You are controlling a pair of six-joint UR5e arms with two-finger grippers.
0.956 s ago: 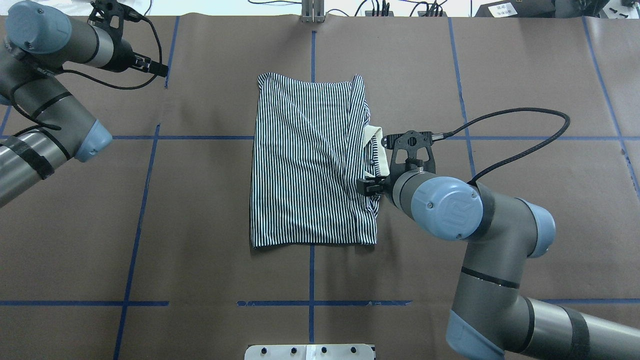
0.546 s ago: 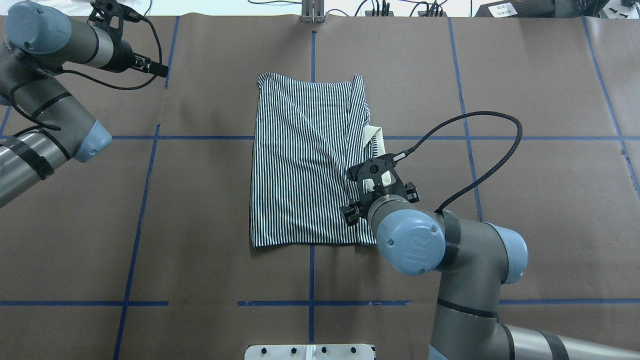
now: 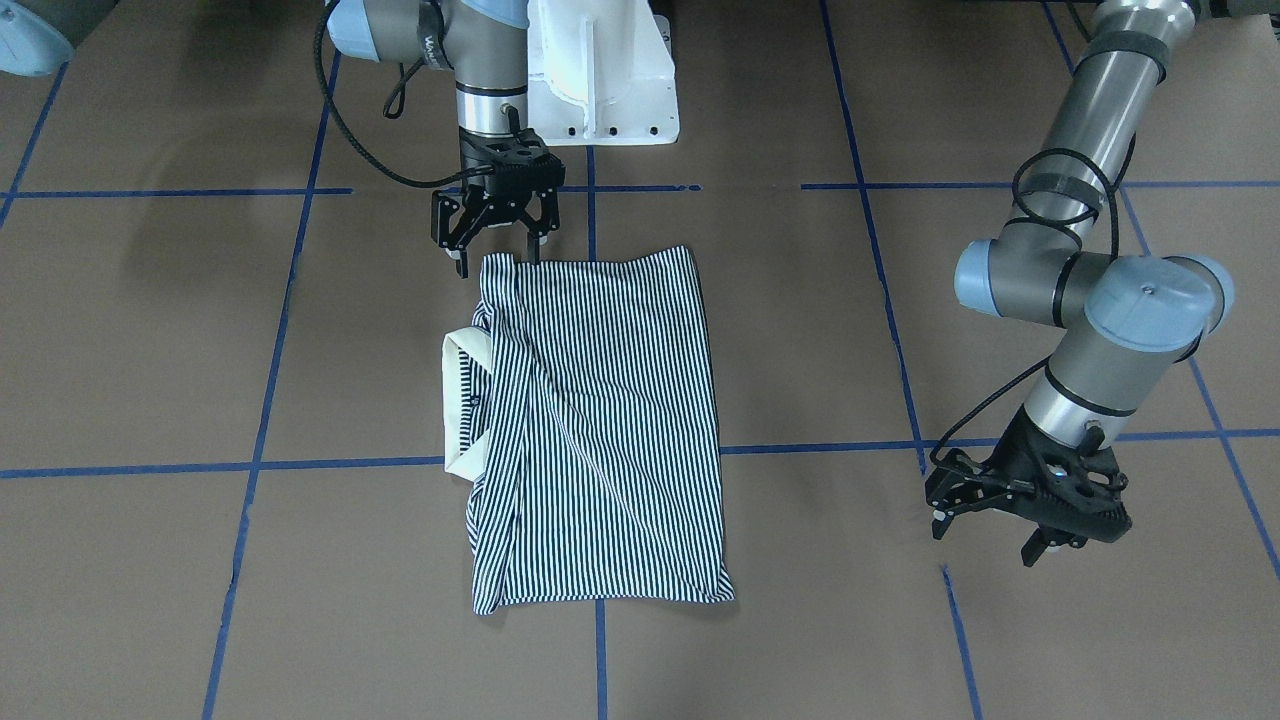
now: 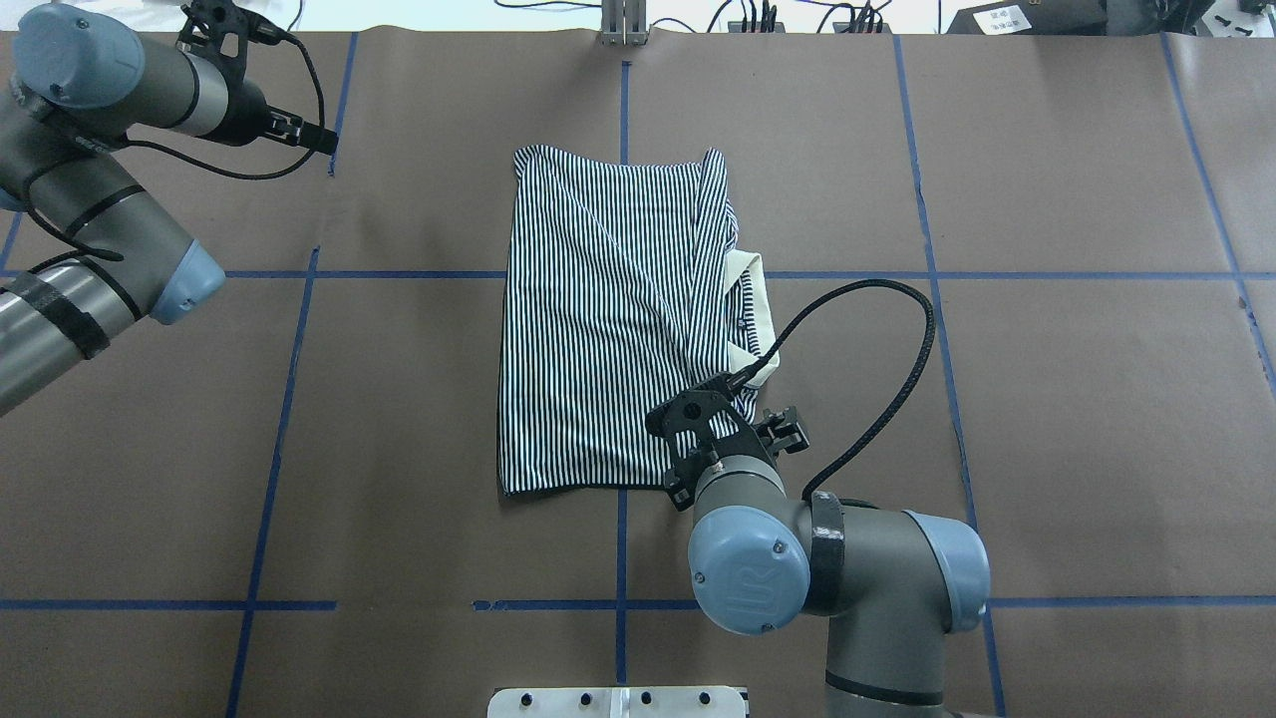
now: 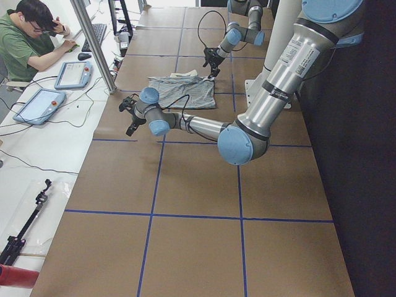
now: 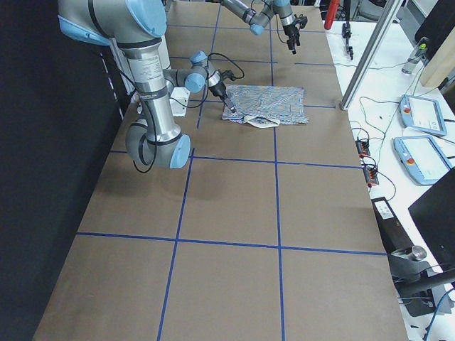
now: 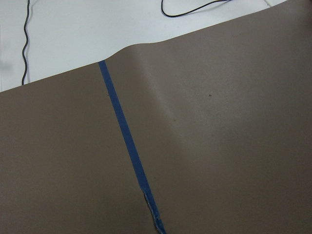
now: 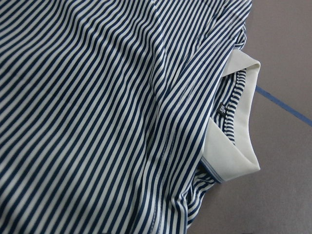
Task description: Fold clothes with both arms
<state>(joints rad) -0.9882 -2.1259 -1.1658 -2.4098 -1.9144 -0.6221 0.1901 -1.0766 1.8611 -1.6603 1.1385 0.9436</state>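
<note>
- One long table (image 4: pixel 1047 399) filled most of the room from where I stood. It was covered in brown paper and gridded with blue tape (image 4: pixel 269 469). A white bench (image 5: pixel 37 161) ran along its far side, where a person (image 5: pixel 28 43) sat beside two teach pendants (image 5: pixel 38 105).
- Both arms rose from a white pedestal base (image 3: pixel 600 90). The right arm (image 4: pixel 857 568) was bent in close over the garment, and the left arm (image 4: pixel 100 229) was stretched far out to its own side.
- Lying flat near the middle of the table was the striped polo shirt (image 4: pixel 608 319). It was already narrowed to a neat oblong with the sleeves tucked under, so I judged the folding well along, with a cross fold left to do.
- Over the shirt's corner nearest the base hung the right gripper (image 3: pixel 495 248), fingers spread and holding nothing. One finger stood over the hem and the other just off the cloth. I couldn't tell whether either touched. The next move, I'd guess, was to drop and pinch that corner through all its layers.
- Well apart from the shirt, the left gripper (image 3: pixel 985 540) hovered over bare paper, also spread wide and empty. It would need to come across for the opposite corner.
- Poking out of the shirt's edge on the right arm's side was the cream collar (image 3: pixel 458 350), which might slip further out in a lift.
</note>
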